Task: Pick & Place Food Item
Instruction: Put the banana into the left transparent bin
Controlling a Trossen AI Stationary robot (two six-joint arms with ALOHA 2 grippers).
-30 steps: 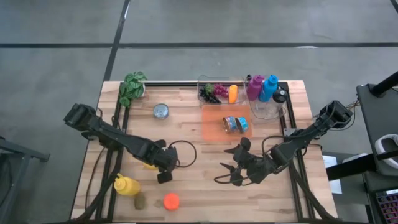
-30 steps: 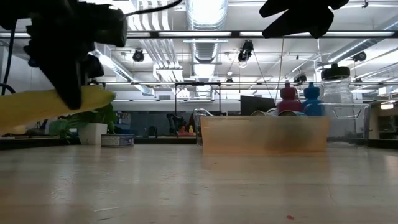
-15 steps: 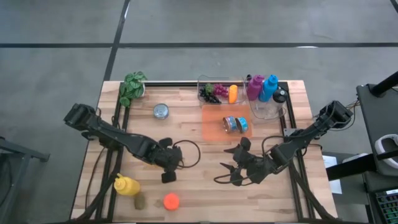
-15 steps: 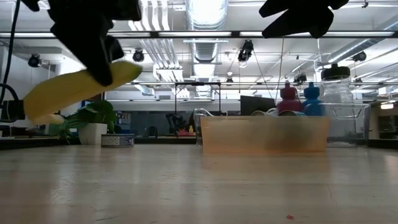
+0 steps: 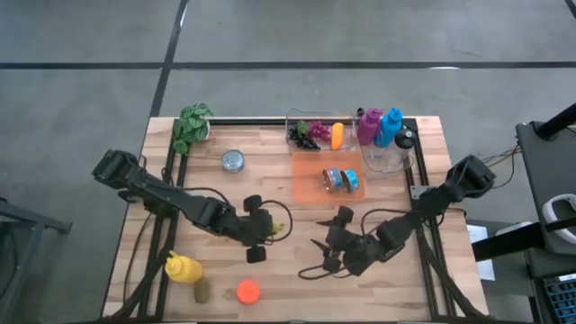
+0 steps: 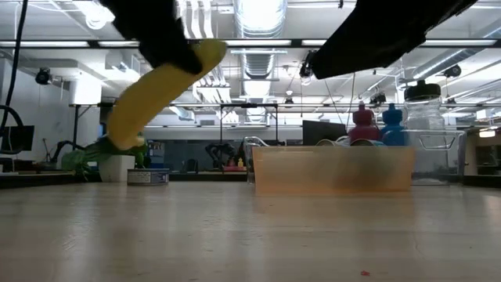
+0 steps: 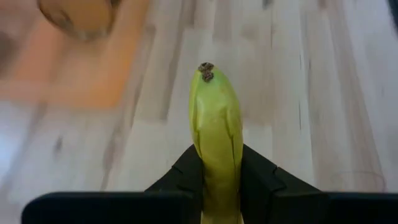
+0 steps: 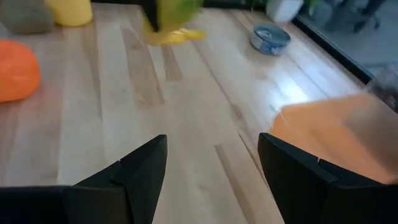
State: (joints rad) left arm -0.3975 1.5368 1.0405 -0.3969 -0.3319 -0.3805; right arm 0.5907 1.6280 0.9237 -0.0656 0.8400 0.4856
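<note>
yellow banana [image 7: 214, 134] sits clamped between the left gripper [image 7: 216, 180] fingers, held tilted above the wooden table [image 5: 270, 180] near its middle. right gripper [image 8: 211, 168] hovers nearby, jaws spread and holding nothing.

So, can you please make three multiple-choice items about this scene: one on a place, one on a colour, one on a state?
1. Where are the two cans?
A. in the orange tray
B. beside the plant
C. at the table's front edge

2. What colour is the fruit held by the left gripper?
A. red
B. yellow-green
C. purple

3. How is the right gripper?
A. shut on a bottle
B. shut on a can
C. open, holding nothing

Answers:
1. A: the cans lie inside the orange tray.
2. B: the banana in the left gripper is yellow-green.
3. C: the right gripper has its fingers apart over bare table.
</note>
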